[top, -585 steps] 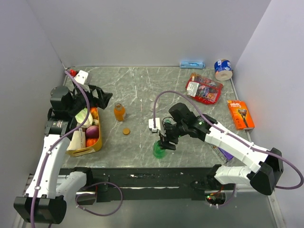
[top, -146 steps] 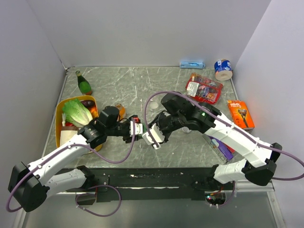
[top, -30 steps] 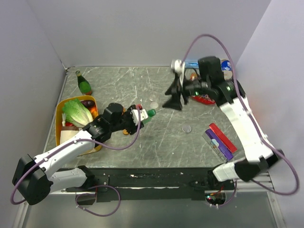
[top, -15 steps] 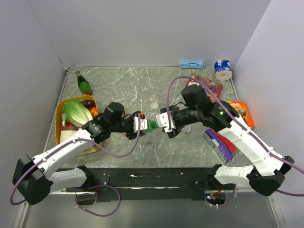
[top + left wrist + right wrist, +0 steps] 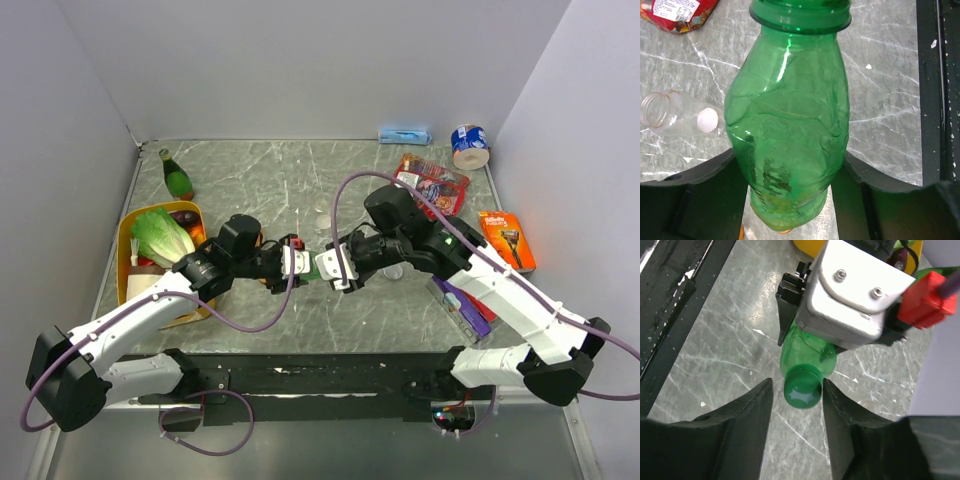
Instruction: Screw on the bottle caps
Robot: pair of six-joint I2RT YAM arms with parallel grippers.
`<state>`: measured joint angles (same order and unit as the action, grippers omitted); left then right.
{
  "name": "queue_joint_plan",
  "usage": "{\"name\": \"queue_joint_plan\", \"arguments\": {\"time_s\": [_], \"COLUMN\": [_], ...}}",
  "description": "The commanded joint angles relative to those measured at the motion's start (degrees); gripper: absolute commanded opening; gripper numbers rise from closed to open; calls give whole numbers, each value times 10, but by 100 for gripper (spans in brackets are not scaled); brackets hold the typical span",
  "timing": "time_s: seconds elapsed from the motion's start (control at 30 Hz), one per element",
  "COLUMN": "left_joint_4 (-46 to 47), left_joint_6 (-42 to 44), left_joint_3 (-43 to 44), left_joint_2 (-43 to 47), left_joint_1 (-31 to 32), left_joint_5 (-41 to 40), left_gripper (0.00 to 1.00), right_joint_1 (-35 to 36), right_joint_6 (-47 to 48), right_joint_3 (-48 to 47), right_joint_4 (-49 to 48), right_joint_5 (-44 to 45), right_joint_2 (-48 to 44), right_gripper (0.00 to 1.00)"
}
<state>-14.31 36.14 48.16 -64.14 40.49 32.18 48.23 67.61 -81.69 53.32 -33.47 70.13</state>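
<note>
My left gripper [image 5: 788,156] is shut on the lower body of the bright green bottle [image 5: 787,115], which it holds level above the table with the neck pointing right [image 5: 311,266]. A green cap [image 5: 802,391] sits on that bottle's neck. My right gripper [image 5: 796,385] is open and straddles the cap: its right finger is almost against the cap, while its left finger [image 5: 747,410] stands a little off it. The clear bottle [image 5: 670,112] lies capless on its side on the table behind. A clear cap [image 5: 396,270] lies beside the right arm. The orange bottle is hidden.
A yellow basket [image 5: 127,235] of vegetables stands at the left, with a dark-green bottle with a green top [image 5: 177,178] behind it. At the back right are a red snack packet [image 5: 432,186], a tin [image 5: 470,146] and an orange box [image 5: 506,240]. A purple-and-red box [image 5: 462,302] lies by the right arm.
My right arm swung down from the back of the table to the held bottle, and its jaws have narrowed round the green cap. The left arm has shifted slightly and kept its grip.
</note>
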Motion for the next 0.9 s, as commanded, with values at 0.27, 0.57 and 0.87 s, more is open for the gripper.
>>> {"name": "queue_joint_plan", "arguments": {"time_s": [0.27,0.57,0.87], "left_joint_4": [81,86,37], "left_joint_6": [-81,-98,-33], "left_joint_3": [11,1,-10], "left_joint_2": [9,10,16], "left_joint_1": [0,0,1], "left_joint_5": [8,9,14], "left_gripper": [1,1,1], "right_joint_1": [6,4,4], "right_joint_6": [-158,-184,-20], "right_joint_3": [-17,14,3], "right_joint_4": [-65,-113,-35], "right_joint_5": [15,18,30], "right_joint_2": [35,1,-32], "right_gripper": [7,50,59]}}
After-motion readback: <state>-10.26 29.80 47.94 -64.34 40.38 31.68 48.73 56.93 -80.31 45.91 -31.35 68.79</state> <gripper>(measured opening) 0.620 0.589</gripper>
